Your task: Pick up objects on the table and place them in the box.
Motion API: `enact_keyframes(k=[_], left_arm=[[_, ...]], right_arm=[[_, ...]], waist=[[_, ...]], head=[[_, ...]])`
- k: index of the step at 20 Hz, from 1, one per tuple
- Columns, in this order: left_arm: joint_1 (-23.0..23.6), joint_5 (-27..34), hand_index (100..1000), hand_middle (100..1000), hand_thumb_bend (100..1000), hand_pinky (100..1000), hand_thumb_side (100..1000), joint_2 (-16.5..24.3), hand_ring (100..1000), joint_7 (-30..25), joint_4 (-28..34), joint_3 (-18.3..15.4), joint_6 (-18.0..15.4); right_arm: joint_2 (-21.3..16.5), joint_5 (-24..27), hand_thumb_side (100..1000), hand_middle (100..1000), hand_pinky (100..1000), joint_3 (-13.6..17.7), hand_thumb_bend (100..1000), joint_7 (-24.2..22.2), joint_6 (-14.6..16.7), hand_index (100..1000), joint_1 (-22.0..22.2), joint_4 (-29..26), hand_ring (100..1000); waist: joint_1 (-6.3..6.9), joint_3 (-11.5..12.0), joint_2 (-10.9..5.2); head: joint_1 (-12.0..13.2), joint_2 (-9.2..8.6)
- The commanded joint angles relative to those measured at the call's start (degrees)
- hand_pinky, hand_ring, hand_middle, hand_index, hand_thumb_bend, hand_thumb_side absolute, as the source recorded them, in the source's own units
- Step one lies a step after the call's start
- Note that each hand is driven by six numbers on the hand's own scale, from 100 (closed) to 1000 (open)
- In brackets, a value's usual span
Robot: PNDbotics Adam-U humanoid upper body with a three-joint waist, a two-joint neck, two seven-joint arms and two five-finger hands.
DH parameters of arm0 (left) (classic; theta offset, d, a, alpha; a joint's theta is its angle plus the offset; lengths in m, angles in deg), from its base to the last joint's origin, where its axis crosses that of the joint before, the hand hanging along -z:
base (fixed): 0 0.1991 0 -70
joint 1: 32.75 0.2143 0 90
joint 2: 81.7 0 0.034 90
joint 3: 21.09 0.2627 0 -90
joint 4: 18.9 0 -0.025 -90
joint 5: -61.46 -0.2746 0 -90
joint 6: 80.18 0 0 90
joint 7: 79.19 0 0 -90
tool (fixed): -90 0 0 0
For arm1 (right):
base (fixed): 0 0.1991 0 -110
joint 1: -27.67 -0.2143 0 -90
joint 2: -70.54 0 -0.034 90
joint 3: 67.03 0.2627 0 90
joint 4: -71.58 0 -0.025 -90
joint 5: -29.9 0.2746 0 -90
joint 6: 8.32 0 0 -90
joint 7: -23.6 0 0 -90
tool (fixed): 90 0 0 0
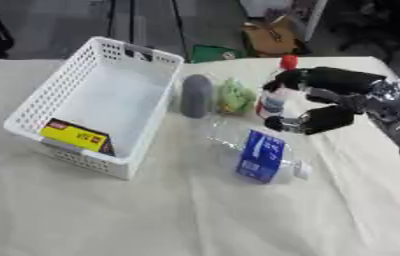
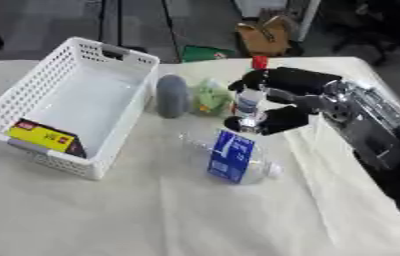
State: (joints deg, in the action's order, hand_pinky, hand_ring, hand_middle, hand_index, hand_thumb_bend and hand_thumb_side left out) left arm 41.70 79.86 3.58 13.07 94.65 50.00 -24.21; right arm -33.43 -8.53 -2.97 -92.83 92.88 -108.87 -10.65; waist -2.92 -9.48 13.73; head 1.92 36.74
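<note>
A small clear bottle with a red cap (image 1: 274, 98) stands upright right of centre on the cloth-covered table. My right hand (image 1: 333, 99) comes in from the right, its fingers (image 1: 326, 77) open in front of the bottle and its thumb (image 1: 313, 121) at the bottle's base. A clear plastic bottle with a blue label (image 1: 261, 156) lies on its side just in front. A grey rounded object (image 1: 196, 95) and a green crumpled thing (image 1: 235, 95) sit left of the small bottle. The white mesh box (image 1: 37, 102) on the left holds a yellow and black pack (image 1: 77, 136). My left hand shows in neither view.
The beige cloth (image 1: 186, 215) covers the whole table, with open room in front. The table's right edge (image 2: 374, 165) runs close under my right arm. Beyond the far edge, a brown bag (image 1: 272, 36) and a green item (image 1: 214, 53) lie on the floor.
</note>
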Motion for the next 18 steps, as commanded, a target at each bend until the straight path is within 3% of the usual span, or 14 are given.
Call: enact_keyframes(k=[1, 11, 18], left_arm=[[-0.78, -0.08, 792, 788, 100, 727, 646, 1.51, 698, -0.28, 1.04, -0.04, 0.12], [-1.49, 0.59, 793, 787, 100, 726, 646, 2.13, 696, 0.11, 1.04, 0.20, 0.31], [-1.70, 0.51, 792, 787, 100, 726, 648, 2.22, 697, 0.25, 1.04, 0.24, 0.87]], right_arm=[[-0.47, -1.93, 1000, 840, 928, 1.35, 465, 1.79, -0.22, 965, 0.15, -1.72, 986], [1.06, -5.55, 1000, 878, 940, 2.51, 526, 3.58, -1.90, 992, 2.83, -2.39, 996], [3.49, -11.07, 1000, 882, 940, 3.58, 562, 4.70, -3.51, 1000, 5.37, -3.88, 999]], waist=[[0.17, -0.01, -0.61], [-0.30, -0.15, -0.93], [-1.03, 0.10, -0.84]], head=[[-0.22, 0.32], [-0.59, 0.45], [-1.23, -0.06]])
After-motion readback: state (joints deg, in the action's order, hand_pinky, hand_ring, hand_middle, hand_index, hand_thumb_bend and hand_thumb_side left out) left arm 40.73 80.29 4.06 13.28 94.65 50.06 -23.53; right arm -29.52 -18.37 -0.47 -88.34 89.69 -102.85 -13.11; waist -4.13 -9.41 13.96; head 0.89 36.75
